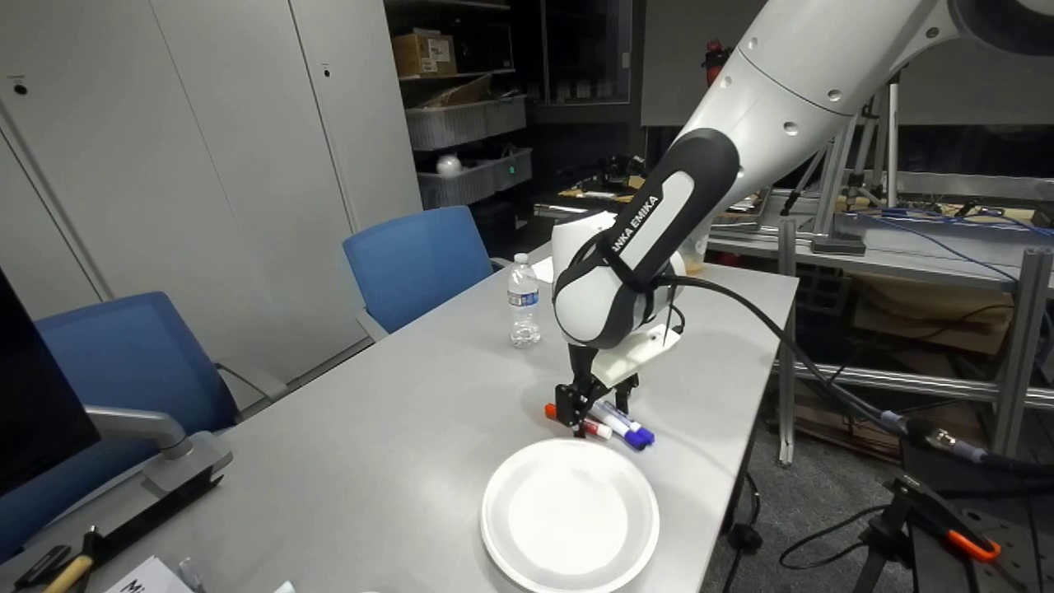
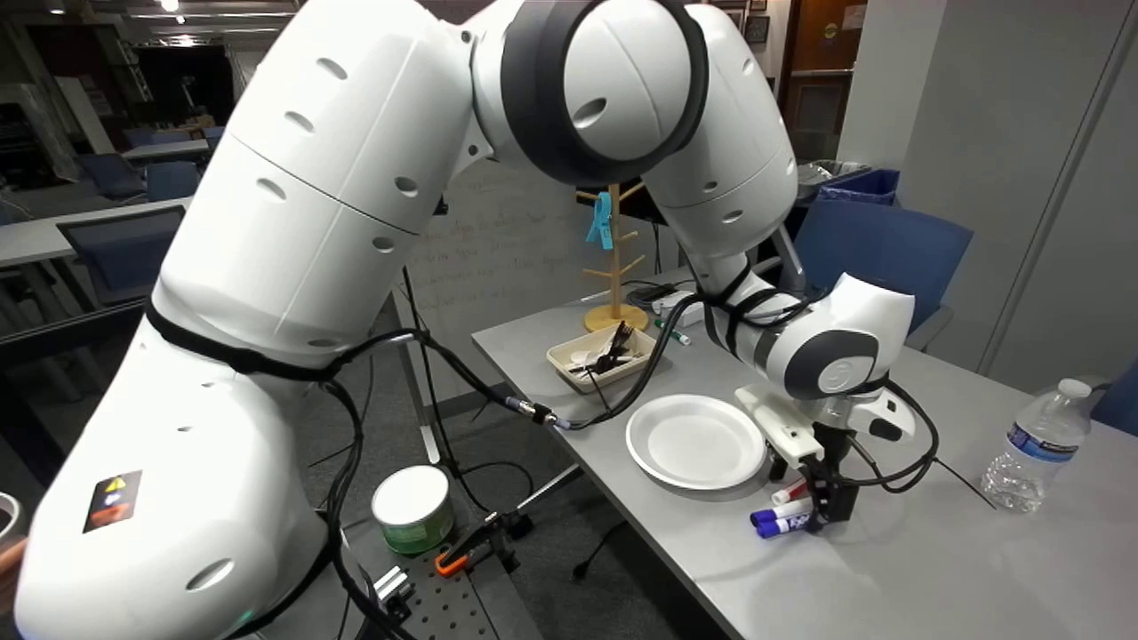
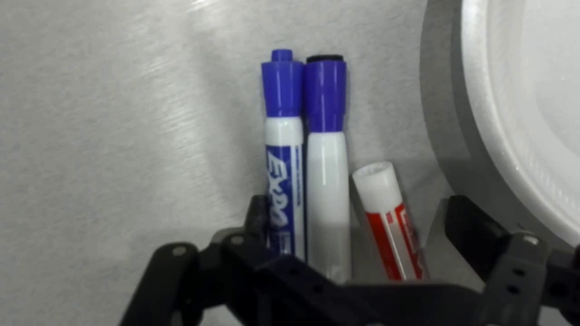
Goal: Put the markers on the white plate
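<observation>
Two blue-capped markers [image 3: 282, 131] [image 3: 326, 172] lie side by side on the table. A marker with a red label [image 3: 392, 226] lies at a slant beside them; its lower end is hidden by the gripper in the wrist view. All three also show in an exterior view [image 1: 597, 428]. My gripper [image 3: 358, 217] is open and low, with its fingers on either side of the three markers. One finger is right beside the outer blue marker; I cannot tell if they touch. The white plate [image 2: 696, 442] sits empty close by, and its rim shows in the wrist view [image 3: 476, 81].
A water bottle [image 1: 524, 305] stands on the table beyond the gripper. A tan tray with cutlery [image 2: 582, 373], a wooden stand [image 2: 615, 276] and a green marker [image 2: 673, 332] are past the plate. The table's long edge [image 2: 658, 556] runs near the plate and markers.
</observation>
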